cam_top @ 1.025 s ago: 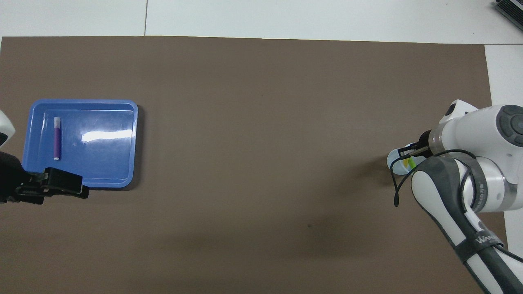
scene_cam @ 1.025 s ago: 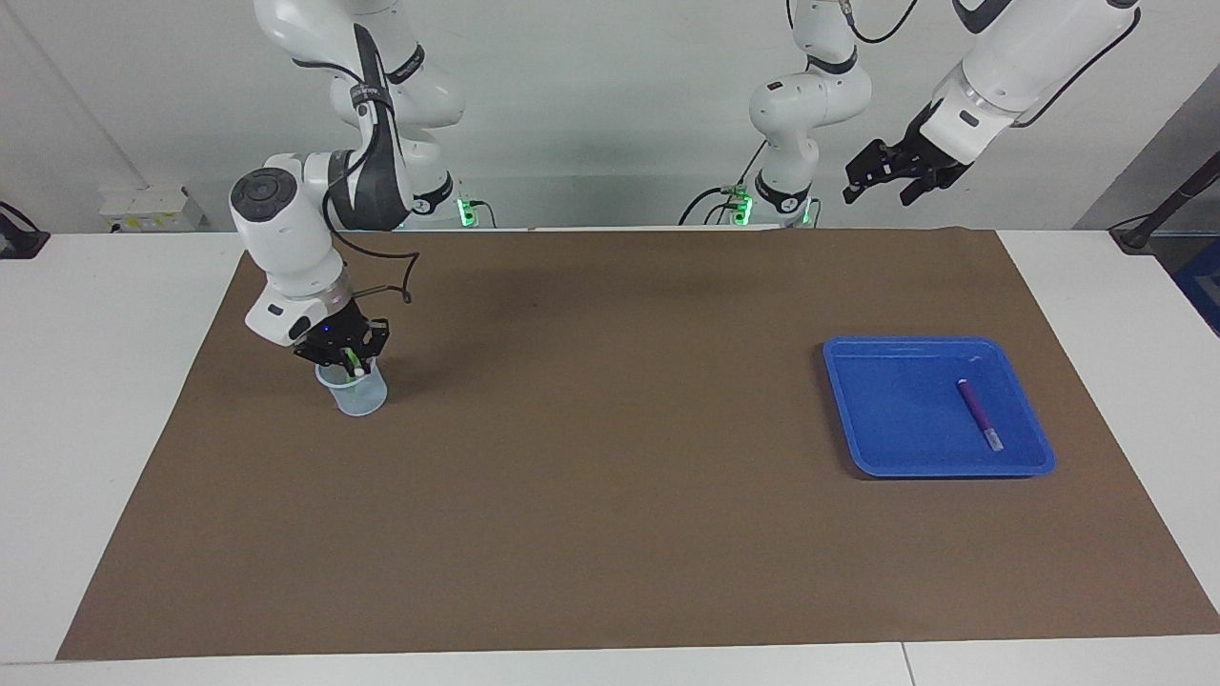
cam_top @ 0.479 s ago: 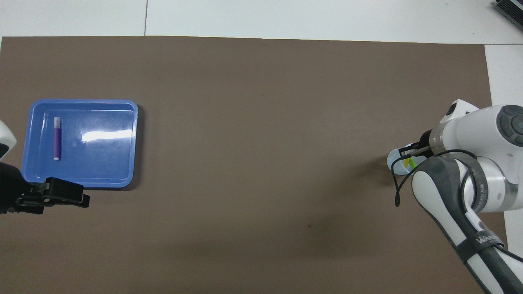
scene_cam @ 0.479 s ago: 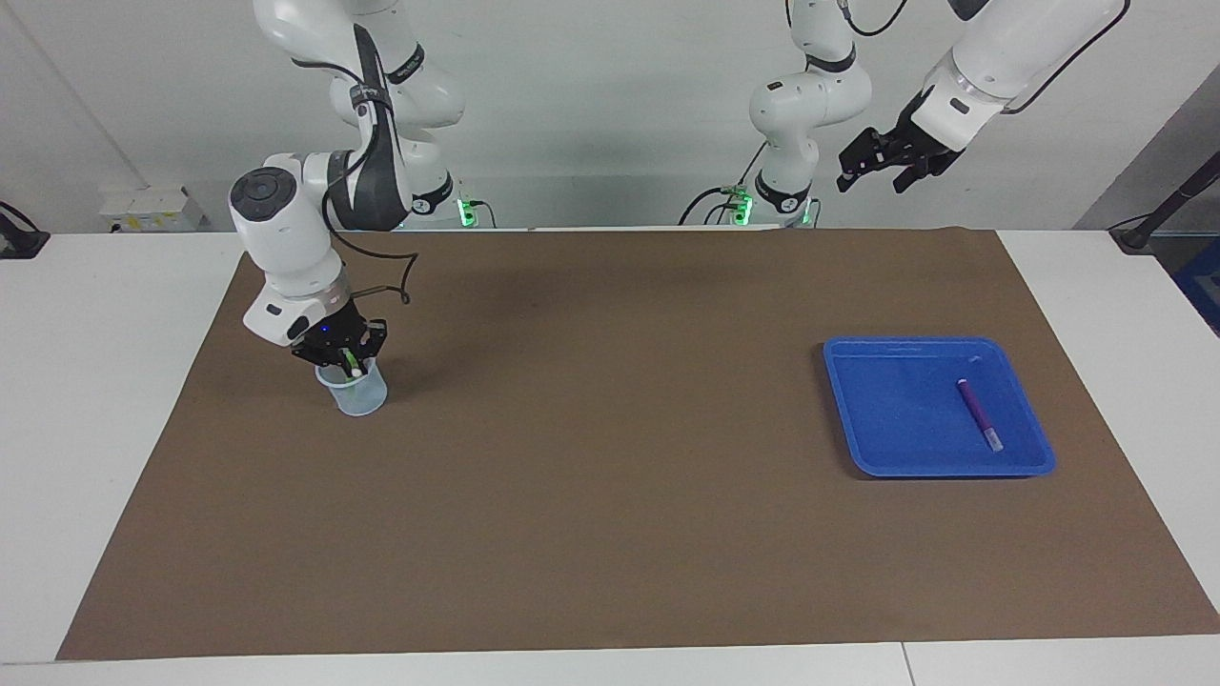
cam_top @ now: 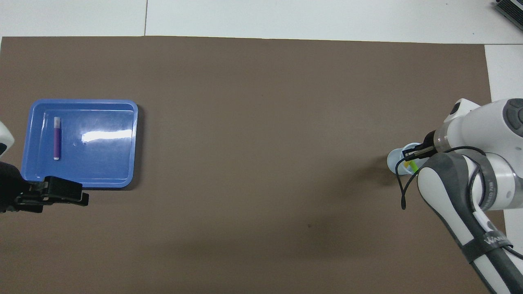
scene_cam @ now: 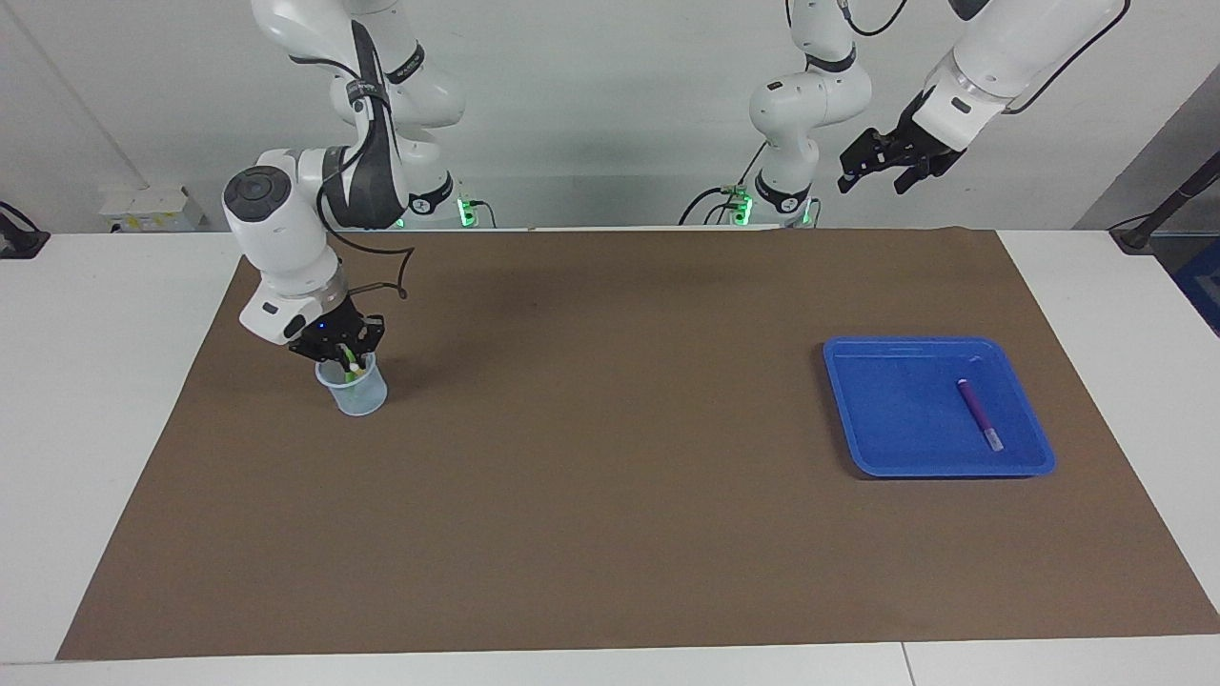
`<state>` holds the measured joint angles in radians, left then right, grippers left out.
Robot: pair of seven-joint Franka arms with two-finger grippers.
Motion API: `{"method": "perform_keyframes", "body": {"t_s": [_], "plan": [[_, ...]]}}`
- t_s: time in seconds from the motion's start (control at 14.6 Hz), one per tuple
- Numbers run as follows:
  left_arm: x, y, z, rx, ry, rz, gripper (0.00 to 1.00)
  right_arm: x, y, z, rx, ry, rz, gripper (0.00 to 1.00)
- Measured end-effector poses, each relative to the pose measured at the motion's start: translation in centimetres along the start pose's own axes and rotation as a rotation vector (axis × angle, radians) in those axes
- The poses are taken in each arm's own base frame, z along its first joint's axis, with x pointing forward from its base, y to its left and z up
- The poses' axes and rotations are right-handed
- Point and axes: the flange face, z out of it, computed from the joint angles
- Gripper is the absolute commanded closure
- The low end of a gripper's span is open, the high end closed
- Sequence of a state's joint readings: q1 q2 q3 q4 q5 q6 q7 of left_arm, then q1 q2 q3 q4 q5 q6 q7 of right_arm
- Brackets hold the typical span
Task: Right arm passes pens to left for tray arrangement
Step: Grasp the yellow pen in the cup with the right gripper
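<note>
My right gripper (scene_cam: 345, 354) reaches down into the mouth of a small translucent cup (scene_cam: 355, 393) and is shut on a green pen (scene_cam: 351, 363) that stands in it. In the overhead view a yellow pen (cam_top: 406, 163) shows in the cup (cam_top: 393, 160) beside the green pen (cam_top: 413, 165), under the right gripper (cam_top: 410, 154). The blue tray (scene_cam: 896, 410) lies toward the left arm's end with a purple pen (scene_cam: 979, 413) flat in it. My left gripper (scene_cam: 882, 171) hangs open and empty, high over the mat by the tray's (cam_top: 94, 163) robot-side rim.
A brown mat (scene_cam: 610, 476) covers most of the white table (scene_cam: 95, 381). The purple pen (cam_top: 56, 139) lies along the tray's outer side. A black cable (scene_cam: 386, 272) loops from the right arm's wrist, close above the cup.
The right arm has risen a little over the cup, its gripper still shut on the green pen. The left gripper has shifted a little and then held still.
</note>
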<state>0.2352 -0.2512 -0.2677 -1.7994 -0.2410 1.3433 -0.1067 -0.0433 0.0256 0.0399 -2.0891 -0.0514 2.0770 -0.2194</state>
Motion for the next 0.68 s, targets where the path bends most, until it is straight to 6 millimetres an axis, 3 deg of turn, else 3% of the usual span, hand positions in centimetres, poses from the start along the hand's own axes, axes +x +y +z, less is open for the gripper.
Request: {"method": "perform_keyframes", "body": {"t_s": [0.68], "plan": [[-0.1,0.7,0.1,0.004,0.002,-0.037,0.0,-1.8,-0.1,-7.4,-0.009,0.004,0.008,1.0]]}}
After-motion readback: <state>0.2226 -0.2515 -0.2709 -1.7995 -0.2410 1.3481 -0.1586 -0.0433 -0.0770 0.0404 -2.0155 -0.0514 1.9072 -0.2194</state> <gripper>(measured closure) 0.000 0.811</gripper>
